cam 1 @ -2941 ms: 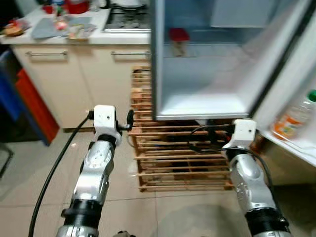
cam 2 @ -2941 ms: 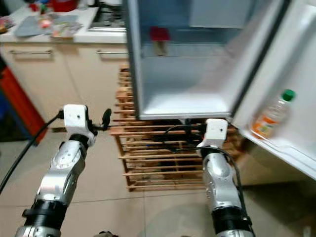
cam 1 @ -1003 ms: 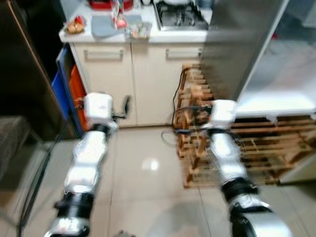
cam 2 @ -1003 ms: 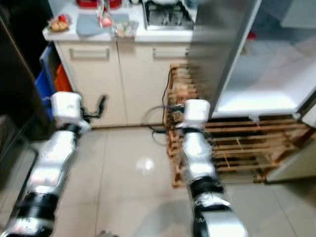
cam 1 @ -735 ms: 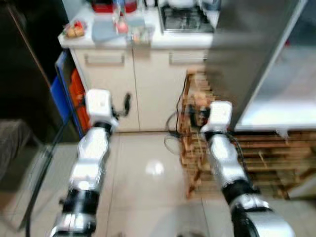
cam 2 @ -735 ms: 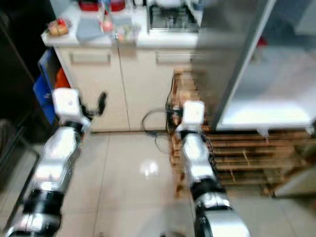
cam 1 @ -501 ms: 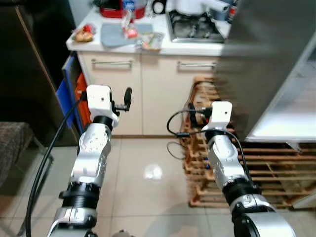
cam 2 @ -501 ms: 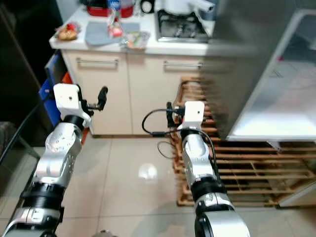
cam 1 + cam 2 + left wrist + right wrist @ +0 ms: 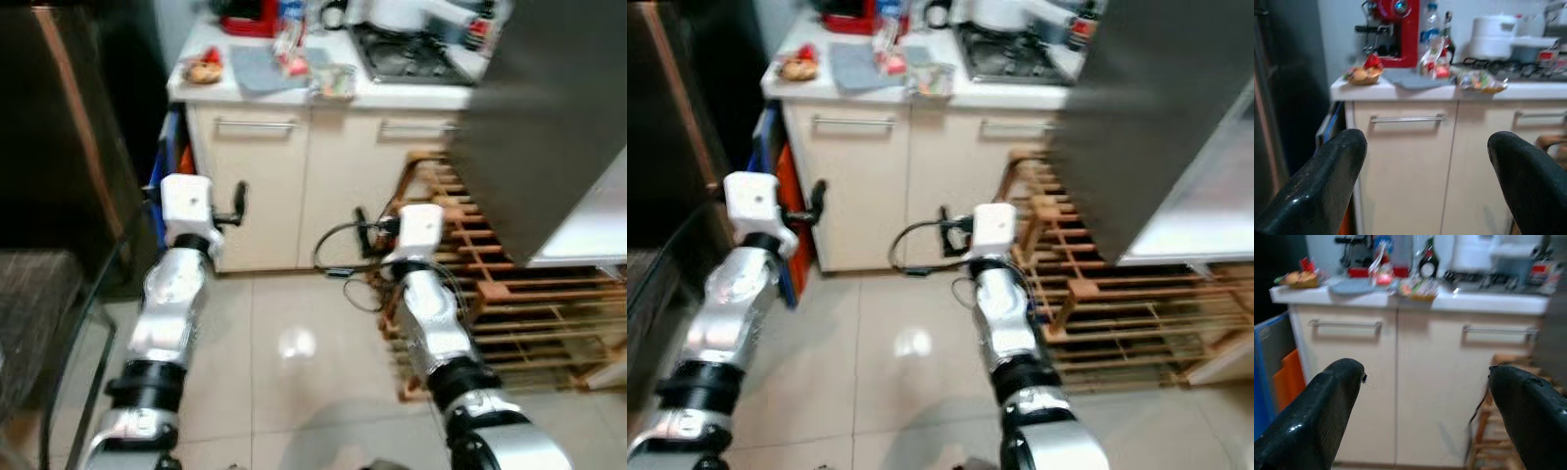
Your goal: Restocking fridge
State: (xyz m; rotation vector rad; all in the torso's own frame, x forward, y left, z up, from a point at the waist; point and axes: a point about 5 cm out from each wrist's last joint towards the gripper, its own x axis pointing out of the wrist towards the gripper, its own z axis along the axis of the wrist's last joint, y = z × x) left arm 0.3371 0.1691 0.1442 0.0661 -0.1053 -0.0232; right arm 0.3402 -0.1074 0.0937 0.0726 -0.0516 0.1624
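The left gripper (image 9: pixel 1422 186) and right gripper (image 9: pixel 1425 416) are gaping wide, empty, facing cream cabinets (image 9: pixel 304 186); a wooden rack (image 9: pixel 509 294) is sitting at right.

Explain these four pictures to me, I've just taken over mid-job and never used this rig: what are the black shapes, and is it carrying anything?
The two wide pictures come from the robot's head, looking down at its silver arms. The other two come from wrist cameras; the black shapes are each gripper's fingers. The left gripper and right gripper are both open and hold nothing. They face a cream cabinet whose counter carries a red appliance, bottles, food packets and a gas hob. The grey fridge stands to the robot's right on a wooden pallet.
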